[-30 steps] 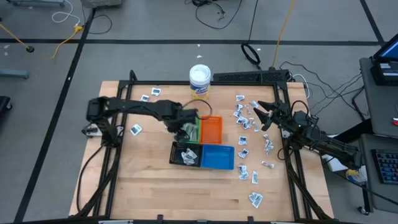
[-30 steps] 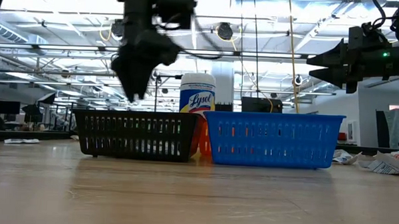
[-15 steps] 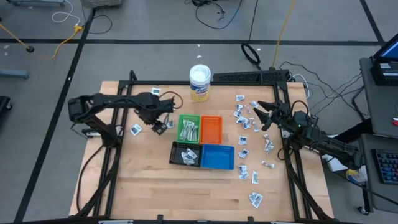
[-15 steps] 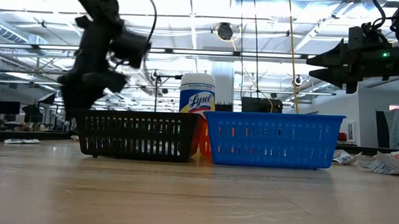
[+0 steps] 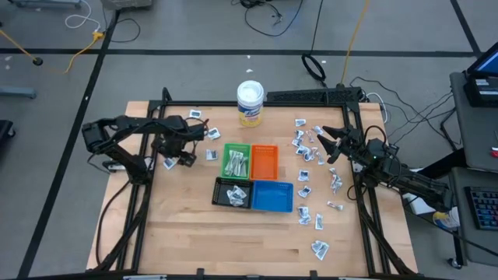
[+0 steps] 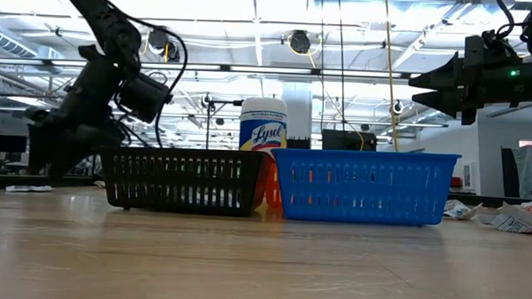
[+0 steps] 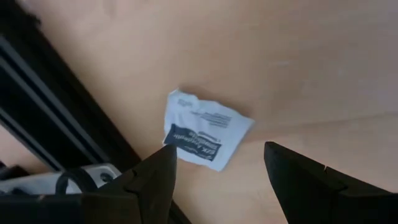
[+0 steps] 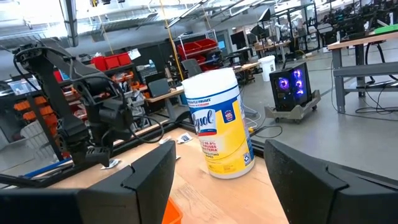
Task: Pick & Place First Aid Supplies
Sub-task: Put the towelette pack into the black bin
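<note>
A: Where is the packet (image 7: 205,130)?

B: Flat on the table's left side, by the frame rail, under the left gripper (image 7: 217,171), whose fingers are spread and empty.

A: How would it handle?

B: Probably light, thin, crinkly; pinch across its edges.

A: Any writing?

B: Its dark print is unreadable. The tub (image 8: 221,124) reads "Lysol". The right gripper (image 5: 325,145) waits wide, empty.

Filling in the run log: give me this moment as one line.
left gripper: open, above packet | right gripper: open, waiting at table's right | green tray: holds strips
</note>
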You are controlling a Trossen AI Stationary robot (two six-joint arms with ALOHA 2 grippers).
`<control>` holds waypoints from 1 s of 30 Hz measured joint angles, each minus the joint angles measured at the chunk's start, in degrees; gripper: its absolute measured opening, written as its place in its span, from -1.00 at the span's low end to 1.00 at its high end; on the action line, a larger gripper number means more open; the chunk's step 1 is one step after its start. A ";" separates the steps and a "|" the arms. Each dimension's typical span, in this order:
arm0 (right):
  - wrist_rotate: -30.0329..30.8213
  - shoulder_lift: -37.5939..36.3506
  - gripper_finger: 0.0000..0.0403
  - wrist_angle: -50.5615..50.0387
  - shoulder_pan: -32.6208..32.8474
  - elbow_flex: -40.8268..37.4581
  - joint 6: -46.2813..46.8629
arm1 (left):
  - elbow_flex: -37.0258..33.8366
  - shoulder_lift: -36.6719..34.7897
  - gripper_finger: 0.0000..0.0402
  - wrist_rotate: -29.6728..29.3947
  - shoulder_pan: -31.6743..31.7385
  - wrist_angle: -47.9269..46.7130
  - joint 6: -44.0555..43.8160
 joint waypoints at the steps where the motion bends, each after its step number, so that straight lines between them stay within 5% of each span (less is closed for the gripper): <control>1: 0.00 0.01 0.20 -0.02 0.02 0.00 -0.01 | -0.35 0.00 0.24 0.00 0.14 0.03 -0.71; 11: 0.00 0.02 0.20 -0.02 0.01 0.00 -0.02 | -4.84 -0.20 0.19 1.21 0.65 7.69 0.66; 15: -0.01 0.01 0.20 -0.01 0.01 -0.01 -0.02 | -5.21 -0.16 -0.07 2.43 0.65 9.46 1.44; 23: 0.00 0.00 0.20 -0.01 0.02 0.00 -0.02 | -5.23 -0.09 -0.90 3.15 0.58 10.24 3.14; 30: -0.02 0.02 0.20 -0.02 0.02 -0.02 0.00 | -4.68 -0.07 -0.98 3.24 0.58 10.19 4.33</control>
